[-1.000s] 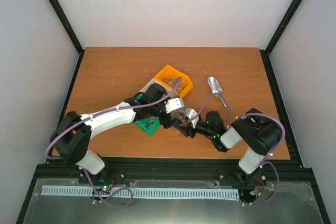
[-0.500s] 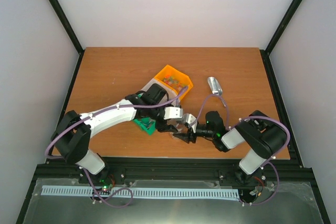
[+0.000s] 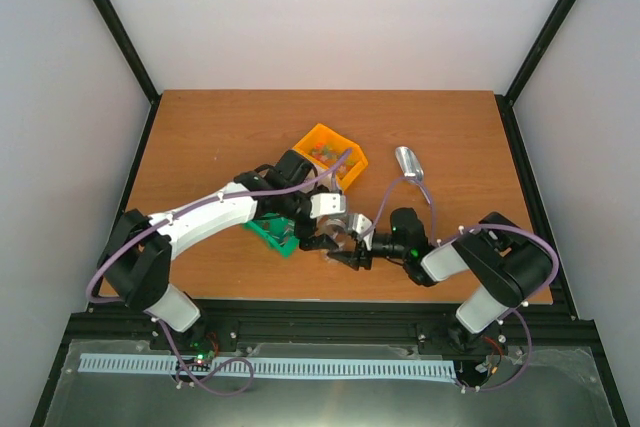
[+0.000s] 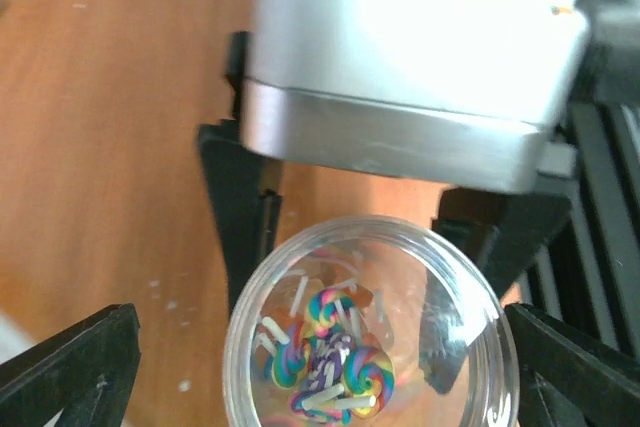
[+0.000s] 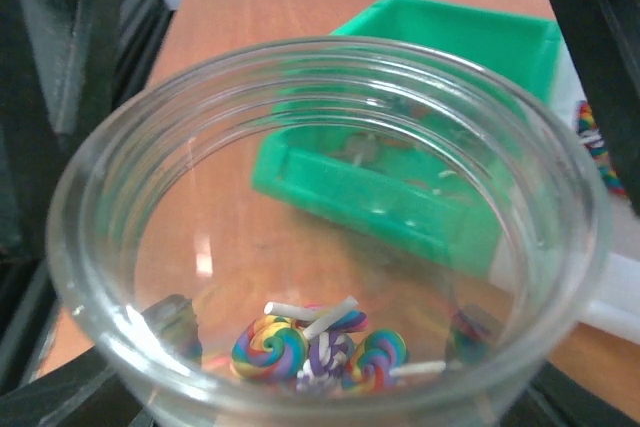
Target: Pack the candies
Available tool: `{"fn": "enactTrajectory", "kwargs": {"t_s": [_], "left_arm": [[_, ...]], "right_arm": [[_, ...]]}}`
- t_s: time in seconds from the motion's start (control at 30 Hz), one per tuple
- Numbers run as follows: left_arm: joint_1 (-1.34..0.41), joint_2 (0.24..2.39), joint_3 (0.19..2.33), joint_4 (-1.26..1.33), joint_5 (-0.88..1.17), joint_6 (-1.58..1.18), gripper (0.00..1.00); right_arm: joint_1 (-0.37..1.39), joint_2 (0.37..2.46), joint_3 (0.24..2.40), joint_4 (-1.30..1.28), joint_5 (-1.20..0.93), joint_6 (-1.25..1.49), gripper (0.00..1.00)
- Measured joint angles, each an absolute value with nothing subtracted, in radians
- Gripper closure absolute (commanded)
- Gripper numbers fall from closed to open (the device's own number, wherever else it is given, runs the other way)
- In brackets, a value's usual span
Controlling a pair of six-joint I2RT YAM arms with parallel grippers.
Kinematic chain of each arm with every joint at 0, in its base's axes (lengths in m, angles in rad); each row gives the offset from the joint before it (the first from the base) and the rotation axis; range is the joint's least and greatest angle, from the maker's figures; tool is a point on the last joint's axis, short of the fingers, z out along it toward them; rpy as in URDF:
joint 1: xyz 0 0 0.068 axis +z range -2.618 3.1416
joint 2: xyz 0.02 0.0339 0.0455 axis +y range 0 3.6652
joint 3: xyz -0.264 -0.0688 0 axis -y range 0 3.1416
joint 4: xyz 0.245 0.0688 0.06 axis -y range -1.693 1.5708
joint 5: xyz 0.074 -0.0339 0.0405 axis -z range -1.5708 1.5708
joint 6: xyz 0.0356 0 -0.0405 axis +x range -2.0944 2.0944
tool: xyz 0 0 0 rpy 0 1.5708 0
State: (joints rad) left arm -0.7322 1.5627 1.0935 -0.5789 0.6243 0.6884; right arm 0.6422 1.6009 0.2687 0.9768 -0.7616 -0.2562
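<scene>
Toward six o'clock from the middle of the table (image 3: 200, 137), seen from above: both arms meeting over a clear jar (image 3: 335, 239) held up off the wood. Reaching in from three o'clock, the right gripper (image 3: 350, 250), with one black finger (image 4: 245, 212) pressed to the jar's wall at nine o'clock in the left wrist view and the other pressed to it at three o'clock. Closed partway, onto the clear wall, and gripping the jar by its sides. Over the jar's mouth, the left gripper (image 4: 320, 337), spread wide, with fingertips (image 4: 70, 367) down in the two lower corners of its own camera's view, apart from the rim and holding nothing.

In the bottom of the jar: the candies (image 5: 320, 352), a small cluster of rainbow-swirled sweets on short white sticks (several swirls, exact count hard to tell through the curved wall). Touching one another, lying flat, toward six o'clock of the jar's floor in the right wrist view.

Beyond the jar in that view, at twelve o'clock: a green bin (image 5: 450, 12), just beside it, with a few small bits inside too blurred to name. At three o'clock, at the frame's edge: one more candy (image 5: 592, 142), rainbow-swirled, beside something white.

From above, at twelve o'clock of the grippers: an orange bin (image 3: 312, 135) holding small mixed-colour pieces. At two o'clock, well apart: a silver scoop (image 3: 408, 162) lying on bare wood.
</scene>
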Motion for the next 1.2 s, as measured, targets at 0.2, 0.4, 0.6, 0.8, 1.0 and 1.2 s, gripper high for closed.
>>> {"fn": "enactTrajectory", "kwargs": {"t_s": [0.2, 0.4, 0.6, 0.8, 1.0, 1.2], "left_arm": [[-0.720, 1.545, 1.087, -0.450, 0.542, 0.529, 0.06], [-0.720, 1.565, 1.084, -0.386, 0.483, 0.465, 0.18], [-0.720, 1.574, 1.063, -0.374, 0.455, 0.464, 0.15], [-0.720, 1.579, 1.055, -0.374, 0.452, 0.476, 0.26], [-0.720, 1.579, 1.053, -0.395, 0.486, 0.524, 0.28], [-0.723, 1.575, 1.055, -0.526, 0.599, 0.716, 0.32]], "right_arm": [[0.642, 1.632, 0.320, 1.005, -0.611, -0.206, 0.71], [0.642, 1.668, 0.334, 1.022, -0.527, -0.160, 0.71], [0.642, 1.669, 0.333, 1.029, -0.508, -0.155, 0.71], [0.642, 1.669, 0.333, 1.029, -0.509, -0.155, 0.71], [0.641, 1.670, 0.323, 1.033, -0.562, -0.155, 0.71], [0.641, 1.661, 0.300, 1.006, -0.724, -0.204, 0.70]]}}
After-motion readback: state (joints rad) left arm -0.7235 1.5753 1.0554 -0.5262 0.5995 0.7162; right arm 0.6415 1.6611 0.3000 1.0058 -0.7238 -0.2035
